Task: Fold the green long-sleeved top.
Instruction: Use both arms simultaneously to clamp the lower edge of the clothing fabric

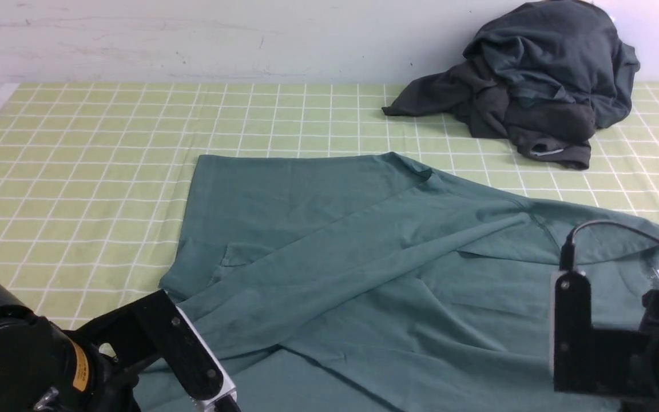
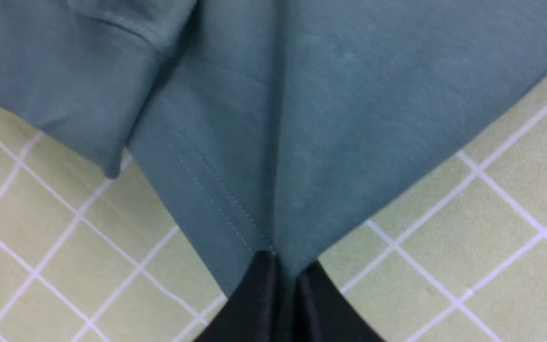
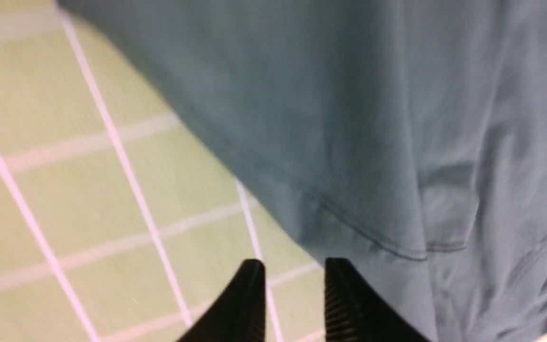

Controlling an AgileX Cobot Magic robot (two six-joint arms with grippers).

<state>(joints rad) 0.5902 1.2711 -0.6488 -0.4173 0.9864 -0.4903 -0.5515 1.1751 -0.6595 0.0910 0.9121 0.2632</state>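
Where the left pincer [image 2: 285, 260] is biting: it is pinching a stitched hem corner of the green top [image 1: 329, 240], fingers pressed together on the cloth, at the garment's near left.
Right pincer [image 3: 295, 268]: its fingers are standing slightly spread, gripping nothing, with bare surface showing between them and the top's edge just beside one finger.
Green top: it is lying spread over the middle and near right, one sleeve [image 1: 364, 252] crossing its body diagonally.
Surface [image 1: 78, 143]: pale green checked cloth is covering it.
Dark clothes [image 1: 541, 86]: they are sitting heaped at the far right, apart from the top.
Wall [image 1: 192, 40]: it is running pale along the far edge.
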